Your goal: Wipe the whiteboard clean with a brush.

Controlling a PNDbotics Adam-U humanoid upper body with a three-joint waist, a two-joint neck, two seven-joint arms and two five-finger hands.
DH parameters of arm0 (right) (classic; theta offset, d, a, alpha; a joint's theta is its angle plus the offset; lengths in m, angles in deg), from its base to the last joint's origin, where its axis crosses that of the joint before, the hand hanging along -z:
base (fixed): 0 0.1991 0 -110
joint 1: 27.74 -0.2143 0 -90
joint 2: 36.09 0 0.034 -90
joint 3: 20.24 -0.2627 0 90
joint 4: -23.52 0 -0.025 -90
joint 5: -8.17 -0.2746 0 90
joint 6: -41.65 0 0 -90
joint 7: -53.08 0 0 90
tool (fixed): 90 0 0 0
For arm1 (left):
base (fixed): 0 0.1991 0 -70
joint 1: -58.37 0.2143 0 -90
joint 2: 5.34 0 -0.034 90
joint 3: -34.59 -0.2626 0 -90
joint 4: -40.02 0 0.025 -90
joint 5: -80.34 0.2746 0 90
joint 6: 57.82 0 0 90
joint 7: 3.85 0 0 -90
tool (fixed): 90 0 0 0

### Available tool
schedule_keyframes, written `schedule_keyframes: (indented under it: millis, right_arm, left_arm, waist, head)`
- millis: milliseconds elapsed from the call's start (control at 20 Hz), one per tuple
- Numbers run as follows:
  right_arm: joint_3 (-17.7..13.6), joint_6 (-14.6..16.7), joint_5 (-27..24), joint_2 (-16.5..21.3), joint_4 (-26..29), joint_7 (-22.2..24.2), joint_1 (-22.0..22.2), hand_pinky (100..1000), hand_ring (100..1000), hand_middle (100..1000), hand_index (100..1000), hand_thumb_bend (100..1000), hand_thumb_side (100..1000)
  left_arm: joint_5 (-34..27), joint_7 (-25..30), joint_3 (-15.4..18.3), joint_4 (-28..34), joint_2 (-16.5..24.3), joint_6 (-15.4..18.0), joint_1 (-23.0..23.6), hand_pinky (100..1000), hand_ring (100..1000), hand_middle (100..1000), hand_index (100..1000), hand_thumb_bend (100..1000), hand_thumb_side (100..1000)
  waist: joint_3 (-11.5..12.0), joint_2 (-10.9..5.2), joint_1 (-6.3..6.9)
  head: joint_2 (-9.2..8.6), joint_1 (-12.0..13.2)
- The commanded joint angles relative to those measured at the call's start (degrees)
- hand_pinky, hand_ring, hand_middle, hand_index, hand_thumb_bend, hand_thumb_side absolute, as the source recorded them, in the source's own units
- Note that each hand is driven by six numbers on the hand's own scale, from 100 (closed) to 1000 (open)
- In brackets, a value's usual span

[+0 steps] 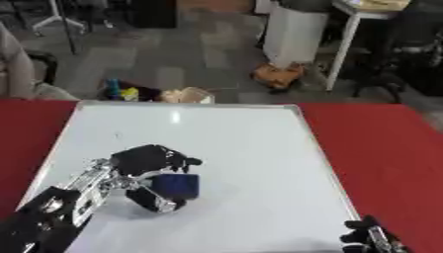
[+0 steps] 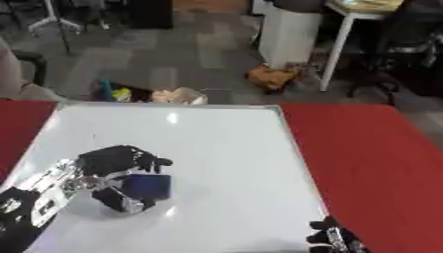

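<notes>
White rectangular whiteboard (image 1: 242, 143) lies on red table (image 1: 380, 148); left hand (image 1: 147, 168) clasps dark blue block brush (image 1: 177, 185); right hand (image 2: 333, 239), lower corner, fingers unclear.

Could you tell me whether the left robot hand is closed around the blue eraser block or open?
Closed: the left robot hand has its fingers and thumb curled round the blue eraser block, over the whiteboard.

No readable text, labels or numbers anywhere.
</notes>
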Motion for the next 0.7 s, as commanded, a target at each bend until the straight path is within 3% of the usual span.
schedule_keyframes:
  millis: [50,250,700]
  right_arm:
    - [-0.1,0.1,0.1,0.3,1.1,0.1,-0.3,597,635,478,678,100,888]
    - [-0.2,0.1,0.1,0.3,1.1,0.1,-0.3,597,635,478,678,100,889]
    - [-0.2,0.1,0.1,0.3,1.1,0.2,-0.4,598,635,478,678,100,889]
  left_arm:
    - [0.2,0.3,0.8,0.3,0.1,-0.1,-1.1,688,636,677,1000,307,577]
    - [1.1,-0.2,0.9,0.4,0.0,-0.6,-0.9,711,690,726,1000,323,592]
    - [2.8,-0.6,1.1,0.2,0.2,-1.6,-0.7,732,728,737,1000,327,611]
  waist:
    - [-0.2,-0.5,0.1]
    - [-0.2,-0.51,0.1]
    - [-0.2,-0.56,0.16]
  head:
    - [-0.57,0.0]
    - [-0.62,0.0]
    - [-0.64,-0.2]
